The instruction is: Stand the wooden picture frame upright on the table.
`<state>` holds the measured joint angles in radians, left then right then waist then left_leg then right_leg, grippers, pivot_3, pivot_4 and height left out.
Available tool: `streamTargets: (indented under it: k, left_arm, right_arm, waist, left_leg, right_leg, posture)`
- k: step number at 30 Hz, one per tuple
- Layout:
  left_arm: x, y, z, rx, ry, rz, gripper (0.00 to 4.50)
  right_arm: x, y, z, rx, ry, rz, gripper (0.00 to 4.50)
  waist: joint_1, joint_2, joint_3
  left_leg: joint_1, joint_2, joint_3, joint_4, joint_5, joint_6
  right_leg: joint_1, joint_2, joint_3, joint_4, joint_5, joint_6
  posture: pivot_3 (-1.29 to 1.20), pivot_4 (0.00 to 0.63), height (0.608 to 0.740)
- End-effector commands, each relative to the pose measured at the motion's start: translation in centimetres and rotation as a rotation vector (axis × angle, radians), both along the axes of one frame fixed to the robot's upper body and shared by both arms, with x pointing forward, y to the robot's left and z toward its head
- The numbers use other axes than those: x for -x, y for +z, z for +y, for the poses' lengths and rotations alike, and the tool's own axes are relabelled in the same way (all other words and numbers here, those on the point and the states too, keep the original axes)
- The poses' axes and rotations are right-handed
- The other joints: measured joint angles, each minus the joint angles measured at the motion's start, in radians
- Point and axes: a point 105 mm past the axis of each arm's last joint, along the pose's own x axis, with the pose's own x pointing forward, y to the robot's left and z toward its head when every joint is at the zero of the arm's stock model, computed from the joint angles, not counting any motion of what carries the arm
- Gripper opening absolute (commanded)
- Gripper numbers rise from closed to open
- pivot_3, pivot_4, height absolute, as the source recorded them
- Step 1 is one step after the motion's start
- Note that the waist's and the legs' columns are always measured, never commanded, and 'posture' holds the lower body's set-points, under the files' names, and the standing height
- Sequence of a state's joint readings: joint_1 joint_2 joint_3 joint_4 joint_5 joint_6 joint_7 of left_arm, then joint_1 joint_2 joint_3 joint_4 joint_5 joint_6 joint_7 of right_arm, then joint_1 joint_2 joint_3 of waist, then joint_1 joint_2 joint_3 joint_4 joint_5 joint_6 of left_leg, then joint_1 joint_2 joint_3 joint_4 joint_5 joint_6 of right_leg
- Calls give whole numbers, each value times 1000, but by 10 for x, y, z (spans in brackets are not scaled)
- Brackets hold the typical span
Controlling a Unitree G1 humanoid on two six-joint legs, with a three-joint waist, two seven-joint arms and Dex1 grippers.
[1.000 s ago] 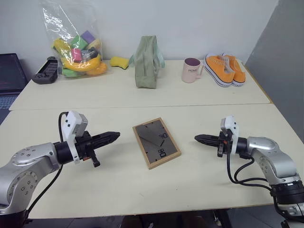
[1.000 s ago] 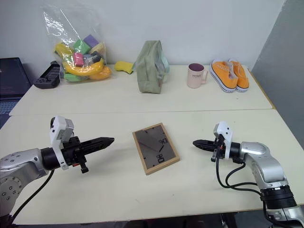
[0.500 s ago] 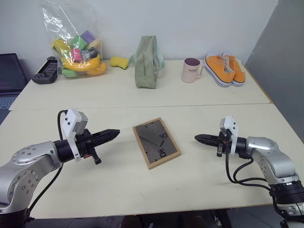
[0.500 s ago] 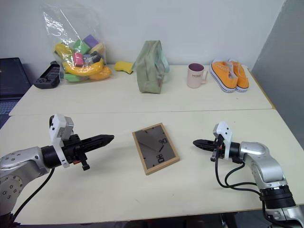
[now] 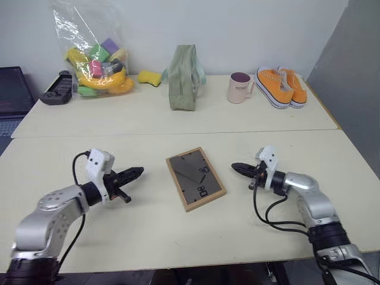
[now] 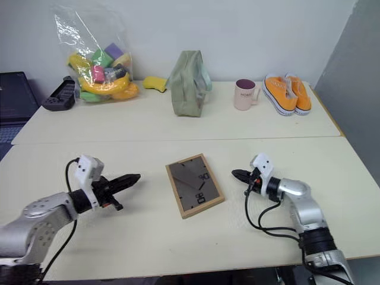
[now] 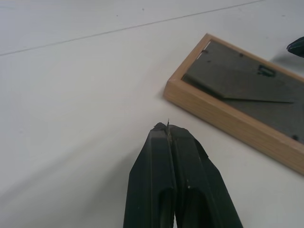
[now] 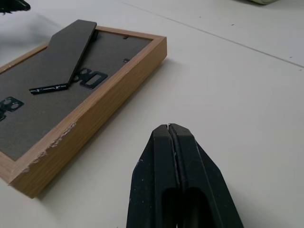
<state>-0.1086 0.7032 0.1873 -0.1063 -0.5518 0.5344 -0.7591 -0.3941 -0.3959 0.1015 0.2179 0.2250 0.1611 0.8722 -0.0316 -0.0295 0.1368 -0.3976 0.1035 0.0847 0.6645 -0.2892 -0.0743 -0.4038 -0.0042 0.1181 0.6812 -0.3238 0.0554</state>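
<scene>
Both arms have dropped lower and closed in toward the picture frame (image 5: 195, 179), which lies back-up on the table (image 5: 178, 237) between them. Left gripper (image 5: 136, 172) and right gripper (image 5: 236, 168) are both clenched, empty. The frame's long sides face them; the right is nearer.

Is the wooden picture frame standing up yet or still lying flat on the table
Lying flat, face down: the wooden picture frame rests on the table with its dark back and stand facing up.
</scene>
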Motion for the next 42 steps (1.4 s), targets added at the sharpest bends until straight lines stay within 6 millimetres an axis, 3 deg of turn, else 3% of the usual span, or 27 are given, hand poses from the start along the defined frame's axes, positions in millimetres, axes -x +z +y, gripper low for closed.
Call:
streamTargets:
  k: [1,6,10,25,42]
  left_arm:
    - [-13,-2,-15,-25,-55,-49,12]
    - [-27,-4,-37,-16,-120,-64,12]
    - [-32,-5,-47,-13,-156,-70,12]
    - [-33,-2,-57,-6,-202,-65,12]
    - [-49,6,-66,-24,-239,-98,12]
  right_arm:
    - [1,4,-2,11,7,-48,0]
    - [15,-15,-14,89,45,-19,0]
    - [28,-21,-9,91,112,3,0]
    - [40,-3,28,-45,136,2,0]
    - [47,1,31,-83,107,41,0]
  waist:
    - [1,0,0]
    - [0,0,0]
    - [-2,1,-1]
    - [0,1,-1]
    - [0,1,-1]
  left_leg:
    - [0,0,0,0,0,0]
    - [0,0,0,1,0,0]
    - [0,0,-1,2,0,0]
    - [0,0,-1,2,0,0]
    - [0,0,-2,2,0,0]
  right_leg:
    - [0,0,0,0,0,0]
    - [0,0,-1,0,0,0]
    - [0,0,-1,0,0,0]
    - [0,-1,-2,1,0,0]
    - [1,-1,-2,1,0,0]
  posture:
    - [0,150,740]
    - [0,150,740]
    - [0,150,740]
    - [0,150,740]
    - [0,150,740]
